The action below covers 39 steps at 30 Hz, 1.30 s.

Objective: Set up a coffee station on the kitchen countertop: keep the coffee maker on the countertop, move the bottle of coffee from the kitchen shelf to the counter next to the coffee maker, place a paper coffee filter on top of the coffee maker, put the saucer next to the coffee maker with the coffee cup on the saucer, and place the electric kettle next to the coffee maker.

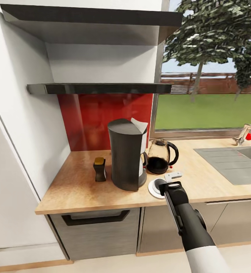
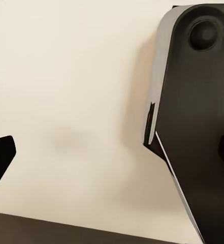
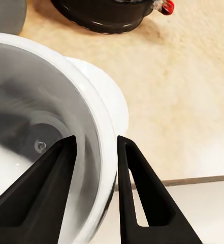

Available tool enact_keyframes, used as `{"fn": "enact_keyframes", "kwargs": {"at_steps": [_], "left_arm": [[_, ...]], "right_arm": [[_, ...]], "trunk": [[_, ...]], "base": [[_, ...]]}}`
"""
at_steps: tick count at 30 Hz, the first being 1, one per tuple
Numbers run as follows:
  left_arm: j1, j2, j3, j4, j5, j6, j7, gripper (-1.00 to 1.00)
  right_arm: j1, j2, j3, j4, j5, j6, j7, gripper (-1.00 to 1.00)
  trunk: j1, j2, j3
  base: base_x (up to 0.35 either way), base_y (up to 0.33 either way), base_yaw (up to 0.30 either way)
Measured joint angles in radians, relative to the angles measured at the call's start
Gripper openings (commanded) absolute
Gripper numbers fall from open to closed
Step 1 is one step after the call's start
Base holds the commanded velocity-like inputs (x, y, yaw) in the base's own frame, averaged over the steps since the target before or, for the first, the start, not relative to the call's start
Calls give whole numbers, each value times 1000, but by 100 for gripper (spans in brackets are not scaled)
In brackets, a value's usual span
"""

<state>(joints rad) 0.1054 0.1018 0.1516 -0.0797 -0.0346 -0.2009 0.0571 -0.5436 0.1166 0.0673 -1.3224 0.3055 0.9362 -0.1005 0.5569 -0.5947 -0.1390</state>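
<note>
On the kitchen countertop (image 1: 80, 189) stands the coffee maker (image 1: 125, 159) with the paper coffee filter (image 1: 139, 125) on its top. The bottle of coffee (image 1: 99, 169) stands to its left and the electric kettle (image 1: 160, 155) to its right. The saucer (image 1: 153, 188) lies in front of the kettle. My right gripper (image 1: 170, 186) hovers at the saucer's right side. In the right wrist view this gripper (image 3: 96, 140) is shut on the coffee cup's (image 3: 40, 101) rim, one finger inside and one outside, over the saucer (image 3: 114, 96). My left gripper (image 2: 114, 150) is open above pale floor.
The kitchen shelf (image 1: 99, 88) hangs over the coffee maker. A small white flat object (image 1: 173, 175) lies just behind the saucer. A sink (image 1: 235, 163) with a faucet (image 1: 247, 134) sits at the right, a white wall panel at the left, and grey cabinet fronts (image 1: 99, 231) below.
</note>
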Motion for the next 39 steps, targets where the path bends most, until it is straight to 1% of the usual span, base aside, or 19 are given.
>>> {"fn": "enact_keyframes", "kwargs": {"at_steps": [11,17,24,33,39], "left_arm": [[0,1,0,0,0,0,0,100],[0,1,0,0,0,0,0,100],[0,1,0,0,0,0,0,100],[0,1,0,0,0,0,0,100],[0,0,0,0,-1,0,0,100]], "right_arm": [[0,0,0,0,0,0,0,-100],[0,0,0,1,1,0,0,-100],[0,0,-3,72,1,0,-2,-100],[0,0,-5,80,2,0,-2,-100],[0,-1,-5,80,2,0,-2,-100]], "trunk": [[0,0,0],[0,0,0],[0,0,0],[0,0,0],[0,0,0]], "base": [[4,0,0],[97,0,0],[10,0,0],[3,0,0],[89,0,0]]}}
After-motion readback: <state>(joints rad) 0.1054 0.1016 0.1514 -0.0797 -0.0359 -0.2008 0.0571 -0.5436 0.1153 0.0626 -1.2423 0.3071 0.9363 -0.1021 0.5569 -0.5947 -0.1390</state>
